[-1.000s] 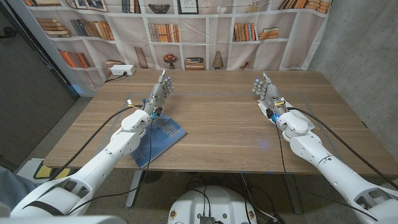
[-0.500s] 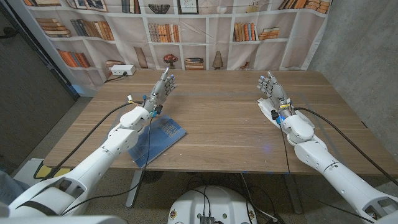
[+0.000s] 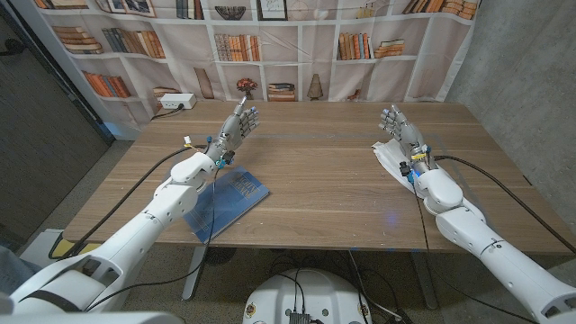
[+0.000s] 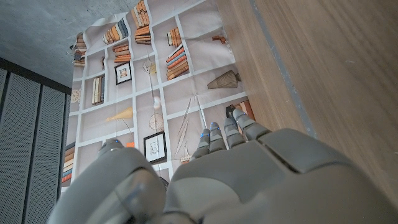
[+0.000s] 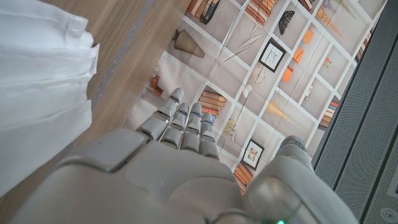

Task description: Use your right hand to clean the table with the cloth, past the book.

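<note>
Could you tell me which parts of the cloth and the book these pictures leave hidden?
- Cloth: head view, the right hand and wrist cover most of it; right wrist view, the picture's edge cuts it off.
- Book: head view, the left arm crosses it; cover print too small to read.

Bright even light, soft shadows; wrist views slightly blurred

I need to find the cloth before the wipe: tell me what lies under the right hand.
A white cloth lies on the wooden table beneath the right hand, its edge sticking out toward the table's middle. The hand and wrist cover the rest of it, so its full extent and any contact cannot be told.
</note>
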Controlling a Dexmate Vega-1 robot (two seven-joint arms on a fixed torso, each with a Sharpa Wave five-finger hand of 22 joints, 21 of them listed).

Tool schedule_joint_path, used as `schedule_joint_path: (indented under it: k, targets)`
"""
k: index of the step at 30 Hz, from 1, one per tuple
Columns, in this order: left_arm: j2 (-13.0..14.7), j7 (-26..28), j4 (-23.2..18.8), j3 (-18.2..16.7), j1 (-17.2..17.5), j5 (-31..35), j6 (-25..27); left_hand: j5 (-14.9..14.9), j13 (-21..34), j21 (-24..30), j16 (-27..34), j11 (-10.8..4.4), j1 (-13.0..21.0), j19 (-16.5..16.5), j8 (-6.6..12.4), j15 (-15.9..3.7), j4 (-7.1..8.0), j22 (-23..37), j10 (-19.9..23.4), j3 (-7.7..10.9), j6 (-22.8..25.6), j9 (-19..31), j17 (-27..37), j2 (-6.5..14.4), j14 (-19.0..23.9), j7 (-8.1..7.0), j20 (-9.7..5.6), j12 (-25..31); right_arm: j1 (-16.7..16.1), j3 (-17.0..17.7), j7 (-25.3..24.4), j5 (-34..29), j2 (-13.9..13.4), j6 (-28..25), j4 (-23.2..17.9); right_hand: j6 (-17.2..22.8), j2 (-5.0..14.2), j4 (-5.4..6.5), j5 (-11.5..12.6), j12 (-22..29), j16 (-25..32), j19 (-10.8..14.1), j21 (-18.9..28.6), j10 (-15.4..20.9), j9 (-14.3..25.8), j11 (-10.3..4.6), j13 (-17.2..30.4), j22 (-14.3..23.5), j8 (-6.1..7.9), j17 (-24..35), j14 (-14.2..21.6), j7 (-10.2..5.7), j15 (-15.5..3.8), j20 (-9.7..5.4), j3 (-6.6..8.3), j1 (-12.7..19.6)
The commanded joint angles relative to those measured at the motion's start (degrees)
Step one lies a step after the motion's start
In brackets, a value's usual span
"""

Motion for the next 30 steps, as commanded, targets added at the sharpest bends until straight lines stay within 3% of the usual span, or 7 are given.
schedule_joint_path:
  k: [1, 6, 19, 30]
  targets:
    - [3.4, 3.8, -5.4, 0.1, 1.4, 1.9, 5.1, 0.0, 0.3, 0.1, 0.2, 0.18, -0.1, 0.6, 0.22, 0.08, 0.0, 0.2, 0.6, 0.1, 0.3, 0.3, 0.1, 0.4, 0.5, 0.19, 0.08, 0.3, -5.5, 2.3, -10.4, -8.1, -4.1, -8.0, -8.6, 0.6, -0.3, -0.43, 0.3, 0.5, 0.1, 0.5, 0.1, 0.8, 0.2, -0.09, 0.2, 0.1, 0.38, 0.1, 0.5, -0.27, 0.11, -3.08, 0.09, 0.8]
    - [3.0, 3.1, -4.9, 0.0, 1.3, 1.1, 4.8, -0.1, 0.3, 0.2, 0.2, 0.27, 0.1, 0.8, 0.24, 0.22, -0.07, 0.2, 0.8, 0.17, 0.6, 0.3, 0.1, 0.6, 0.8, 0.25, 0.28, 0.3, -7.7, 3.2, -13.5, -10.5, -5.6, -12.2, -12.0, 0.7, -0.71, -0.56, 0.4, 0.4, 0.0, 0.5, -0.1, 0.7, 0.2, -0.27, 0.2, 0.1, 0.29, 0.1, 0.6, 0.13, 0.09, -3.0, -0.09, 0.9]
    - [2.8, 3.2, -5.0, -0.3, 1.3, 0.8, 4.4, -0.3, 0.3, 0.1, 0.2, 0.22, 0.6, 0.9, 0.19, 0.19, -0.2, 0.2, 1.4, 0.26, 1.1, 0.3, 0.1, 0.9, 1.2, 0.24, 0.37, 0.3, -10.5, 5.0, -16.4, -13.8, -7.3, -14.3, -14.3, 0.8, -1.34, -0.69, 0.5, 0.4, -0.1, 1.0, -0.3, 1.2, 0.2, -0.78, 0.2, 0.1, 0.12, 0.1, 1.1, -0.36, -0.45, -3.3, -0.41, 1.1]
    - [3.9, 7.7, -9.0, -1.2, 3.3, 1.0, 6.6, -0.6, 0.4, -0.5, 0.0, 0.42, 1.1, -0.1, 0.15, 0.3, -0.35, 0.2, 2.2, 0.38, 1.9, 0.3, 0.1, 1.5, 1.8, 0.24, 0.3, 0.3, -12.0, 5.4, -20.1, -18.8, -8.5, -18.3, -15.9, 2.1, -1.65, -1.3, 1.1, 0.5, -0.1, 1.4, -0.7, 2.1, 0.2, -1.17, 0.2, 0.1, 0.4, 0.1, 1.9, -0.92, -1.07, -3.43, -0.22, 2.6]
